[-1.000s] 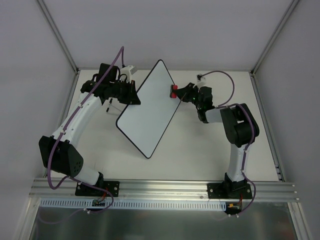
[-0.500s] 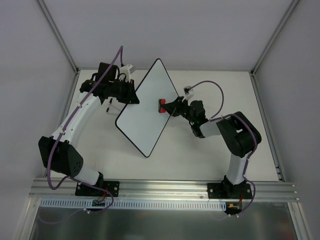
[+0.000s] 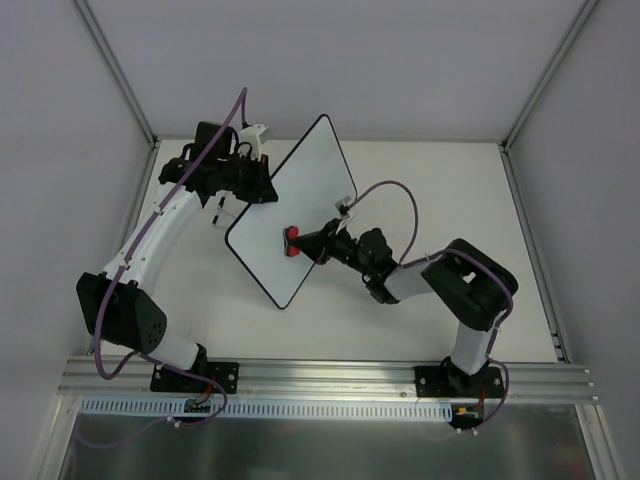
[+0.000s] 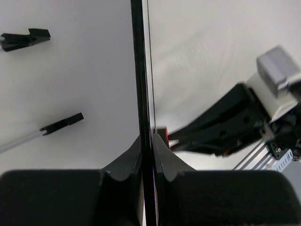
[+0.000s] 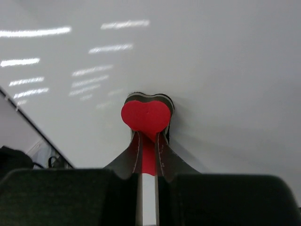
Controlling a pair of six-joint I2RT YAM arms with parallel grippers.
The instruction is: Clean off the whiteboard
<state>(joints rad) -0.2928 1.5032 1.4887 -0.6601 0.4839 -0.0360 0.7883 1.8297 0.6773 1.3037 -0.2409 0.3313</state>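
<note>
The whiteboard (image 3: 300,205) is a white board with a thin black rim, held at an angle above the middle of the table. No writing shows on it. My left gripper (image 3: 262,188) is shut on its upper left edge; in the left wrist view the black rim (image 4: 139,70) runs edge-on between my closed fingers (image 4: 127,162). My right gripper (image 3: 303,243) is shut on a red bone-shaped eraser (image 3: 291,240) and presses it on the board's lower half. In the right wrist view the eraser (image 5: 146,117) sits against the white surface (image 5: 211,61).
A marker with a black cap (image 4: 51,128) and a black clip-like piece (image 4: 24,39) lie on the table left of the board. Metal rails (image 3: 330,378) run along the near edge.
My right gripper has dragged the eraser from the board's right edge down and left across the surface to its lower half. The board has shifted slightly left. My left gripper keeps its hold.
</note>
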